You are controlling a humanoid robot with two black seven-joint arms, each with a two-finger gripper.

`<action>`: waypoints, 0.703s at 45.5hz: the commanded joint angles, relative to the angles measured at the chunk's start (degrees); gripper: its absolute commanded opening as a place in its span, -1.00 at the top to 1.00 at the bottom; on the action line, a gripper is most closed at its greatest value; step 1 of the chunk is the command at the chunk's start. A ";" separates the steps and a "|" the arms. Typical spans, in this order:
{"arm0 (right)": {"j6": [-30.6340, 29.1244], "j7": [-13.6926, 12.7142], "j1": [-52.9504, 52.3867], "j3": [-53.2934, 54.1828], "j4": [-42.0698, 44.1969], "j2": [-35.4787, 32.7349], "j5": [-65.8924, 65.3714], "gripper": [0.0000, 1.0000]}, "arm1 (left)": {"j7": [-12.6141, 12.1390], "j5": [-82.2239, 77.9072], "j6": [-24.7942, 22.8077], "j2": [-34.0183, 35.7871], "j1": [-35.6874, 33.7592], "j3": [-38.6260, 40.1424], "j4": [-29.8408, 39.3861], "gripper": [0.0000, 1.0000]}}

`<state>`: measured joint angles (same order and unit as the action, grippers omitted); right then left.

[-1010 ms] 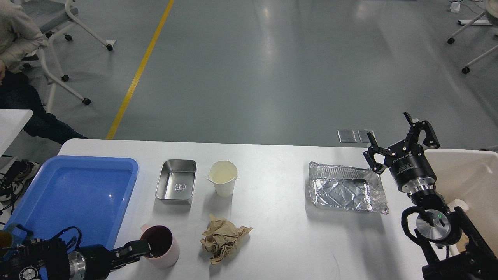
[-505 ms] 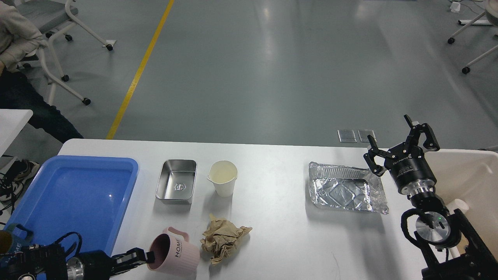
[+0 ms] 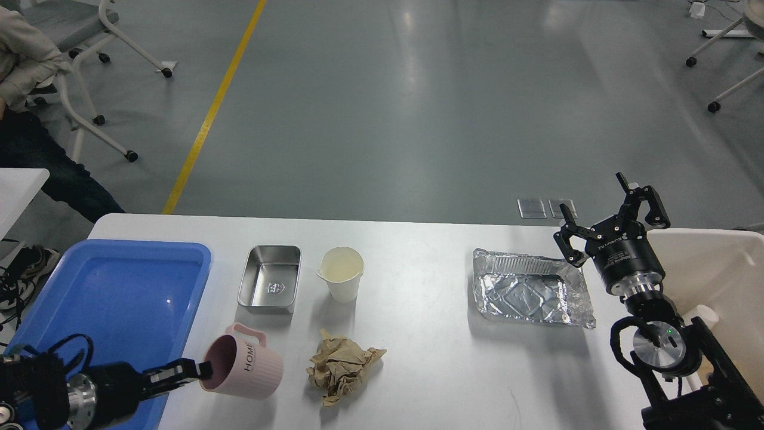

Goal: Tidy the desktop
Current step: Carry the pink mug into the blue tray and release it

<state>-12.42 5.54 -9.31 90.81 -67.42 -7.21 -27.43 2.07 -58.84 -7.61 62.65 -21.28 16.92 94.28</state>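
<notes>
White desk (image 3: 430, 358) spanning the foreground. Left end effector (image 3: 200, 371), at its near-left edge beside the blue tray (image 3: 113, 298), pinches the rim of a tipped pink mug (image 3: 245, 371). Right end effector (image 3: 606, 224), fingers spread, hangs above the desk's far-right corner near the foil tray (image 3: 531, 295).

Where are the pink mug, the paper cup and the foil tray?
pink mug (image 3: 248, 373), head view, on its side wall.
paper cup (image 3: 342, 289), head view, outer wall.
foil tray (image 3: 525, 298), head view, crinkled floor.
</notes>
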 commanded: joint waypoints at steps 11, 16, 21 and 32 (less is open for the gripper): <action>-0.06 0.00 0.17 -0.11 0.01 0.00 0.01 -1.00 | -0.05 -0.05 0.40 18.55 -2.98 0.13 4.77 1.00; -0.06 0.00 0.00 -0.11 0.01 -0.09 0.01 -1.00 | 1.35 0.22 0.58 25.85 -3.07 0.48 4.68 1.00; -0.06 0.00 -0.09 -0.11 0.01 -0.09 0.01 -1.00 | 2.41 1.18 0.49 28.84 -2.98 0.39 4.42 1.00; -0.15 -0.09 0.00 -0.19 0.01 -0.88 0.01 -1.00 | 1.36 2.77 1.55 26.57 -2.28 -0.49 -1.91 1.00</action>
<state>-12.48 5.54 -9.33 90.62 -67.41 -7.64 -27.42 3.89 -56.89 -6.78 91.26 -24.09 16.93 96.01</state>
